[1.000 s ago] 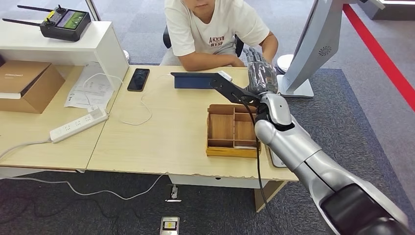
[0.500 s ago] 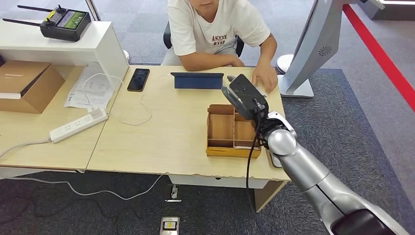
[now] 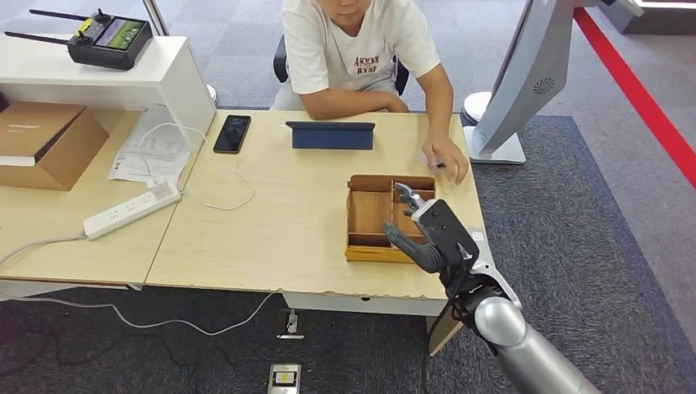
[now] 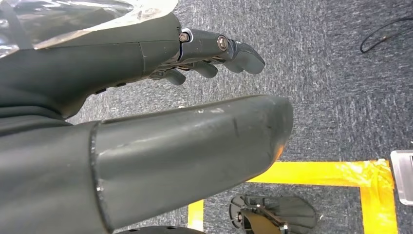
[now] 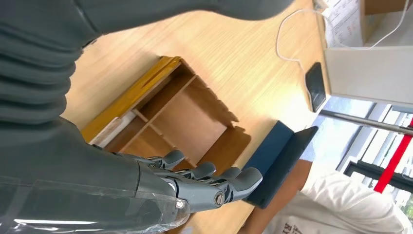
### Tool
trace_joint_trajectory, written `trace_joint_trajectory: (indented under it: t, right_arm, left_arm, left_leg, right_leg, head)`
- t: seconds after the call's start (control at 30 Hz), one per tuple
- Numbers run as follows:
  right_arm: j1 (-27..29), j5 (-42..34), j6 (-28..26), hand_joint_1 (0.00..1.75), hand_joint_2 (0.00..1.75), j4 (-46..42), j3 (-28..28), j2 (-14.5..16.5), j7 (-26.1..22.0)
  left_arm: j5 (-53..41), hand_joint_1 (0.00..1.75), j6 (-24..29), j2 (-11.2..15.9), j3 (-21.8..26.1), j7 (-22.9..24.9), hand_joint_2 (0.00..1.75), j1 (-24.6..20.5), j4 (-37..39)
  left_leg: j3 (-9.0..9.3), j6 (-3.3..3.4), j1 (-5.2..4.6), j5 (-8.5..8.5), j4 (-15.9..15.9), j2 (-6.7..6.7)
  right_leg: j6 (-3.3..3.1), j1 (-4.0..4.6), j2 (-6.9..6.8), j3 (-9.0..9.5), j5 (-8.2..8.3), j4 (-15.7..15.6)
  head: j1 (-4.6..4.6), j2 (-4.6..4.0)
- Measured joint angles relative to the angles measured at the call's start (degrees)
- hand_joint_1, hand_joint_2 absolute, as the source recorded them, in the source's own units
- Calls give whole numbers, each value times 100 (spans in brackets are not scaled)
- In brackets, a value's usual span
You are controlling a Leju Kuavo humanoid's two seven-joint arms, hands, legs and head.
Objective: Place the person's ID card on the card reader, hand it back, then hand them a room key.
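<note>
Change: I have drawn my right robot hand back from the person's hand to above the wooden tray.
Right robot hand: fingers spread, holding nothing.
Left robot hand: hangs over the floor, spread.
Card: a small thing under the person's fingers on the table; I judge the hand-back done, room key next.
</note>
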Motion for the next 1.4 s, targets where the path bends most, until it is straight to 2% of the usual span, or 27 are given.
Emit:
trace_joint_trajectory:
  t: [0.2,0.43,0.5,0.6,0.7,1.07,1.4]
  right_arm:
    - [455,1390,-113,0,175,-282,-201,-68,298]
    - [639,2975,-265,0,175,-367,-233,-75,874]
    - [661,3733,-319,0,175,-367,-232,-77,1212]
    - [721,5418,-431,0,175,-331,-223,-73,1711]
    - [809,6363,-455,0,175,-240,-197,-22,1821]
    - [847,6751,-441,0,175,159,-90,350,1784]
    - [819,6558,-459,0,175,467,-4,564,1664]
  left_arm:
    - [-32,0,1,-1,30,-9,0,-2,0]
    - [-91,0,1,-9,32,-6,0,-6,0]
    - [-102,0,5,-11,32,-4,0,-7,0]
    - [-126,0,18,-15,31,24,0,-8,0]
    - [-140,0,18,-15,30,44,0,-12,0]
    - [-175,0,18,-31,30,32,0,-20,0]
    - [-177,0,18,-31,30,44,0,-21,0]
  left_leg:
    - [-1,0,0,0,0,0]
    - [0,0,0,0,-1,1]
    - [0,0,0,0,-1,1]
    - [-1,0,0,0,-1,0]
    - [-3,0,0,0,-2,0]
    - [-3,0,2,0,-3,0]
    - [-4,0,2,0,-3,0]
  right_leg:
    - [0,0,0,0,0,0]
    - [0,0,0,0,0,0]
    - [0,0,0,0,0,0]
    - [0,0,0,0,0,0]
    - [-1,0,0,-1,-1,0]
    - [-2,1,0,-1,-1,0]
    - [-2,2,0,-1,-2,0]
  head:
    - [0,0]
    - [0,0]
    - [0,0]
    - [0,0]
    - [-1,0]
    - [1,0]
    - [0,0]
